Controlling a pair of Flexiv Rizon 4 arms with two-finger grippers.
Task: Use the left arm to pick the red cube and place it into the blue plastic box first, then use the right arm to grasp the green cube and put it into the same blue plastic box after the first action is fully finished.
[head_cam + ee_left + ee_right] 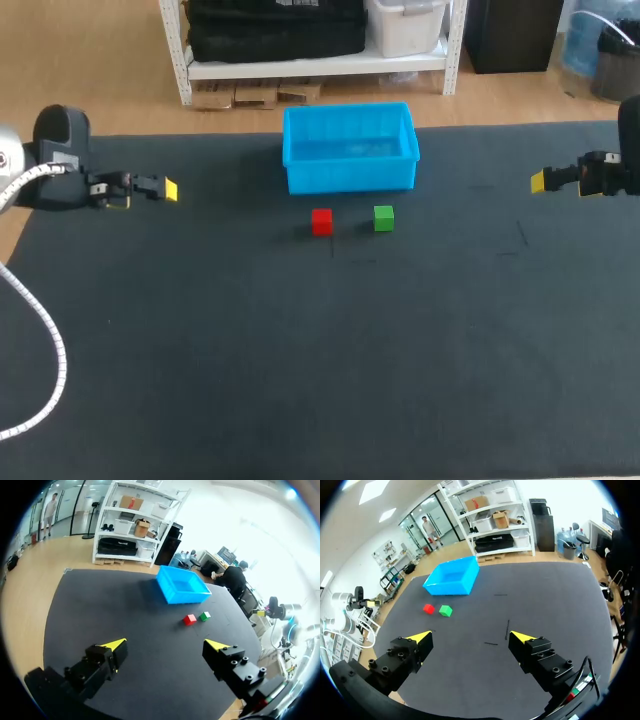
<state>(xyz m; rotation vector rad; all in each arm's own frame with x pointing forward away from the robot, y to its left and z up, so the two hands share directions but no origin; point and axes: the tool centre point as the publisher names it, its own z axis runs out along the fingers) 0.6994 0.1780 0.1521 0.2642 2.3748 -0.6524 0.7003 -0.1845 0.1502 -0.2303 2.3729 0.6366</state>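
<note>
The red cube (321, 221) and the green cube (383, 218) sit side by side on the dark mat, just in front of the blue plastic box (349, 147), red to the left. The box looks empty. My left gripper (160, 190) hovers open at the mat's left edge, far from the cubes. My right gripper (545, 181) hovers open at the right edge. In the left wrist view the red cube (189, 619) and green cube (204, 615) lie well ahead of the open left gripper (166, 644). In the right wrist view the red cube (428, 609) and green cube (445, 611) lie ahead of the open right gripper (469, 638).
The dark mat (320, 380) covers the table, with wide bare room in front of the cubes. Thin dark marks (521, 236) lie on the mat's right half. A white cable (45, 360) from the left arm loops over the mat's left edge.
</note>
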